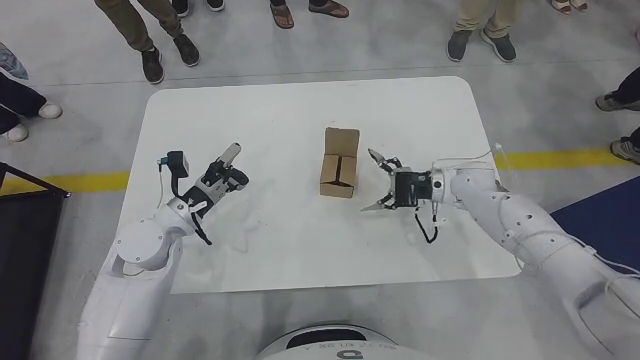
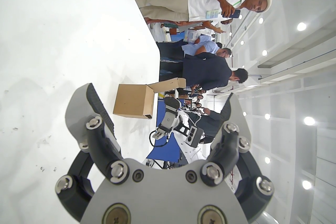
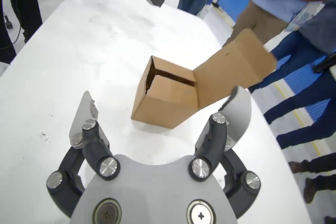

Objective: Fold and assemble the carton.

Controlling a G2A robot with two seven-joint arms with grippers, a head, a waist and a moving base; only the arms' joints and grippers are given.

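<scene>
While both pairs of fingers stand spread and empty, the right gripper sits just beside the carton, probably placed to fold its raised lid shut. The carton stands mid-way on the table; the left gripper hangs well apart, leaving room.

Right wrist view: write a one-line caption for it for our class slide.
The right tool, open, faces the brown carton on the white table, its lid flap standing open.
</scene>
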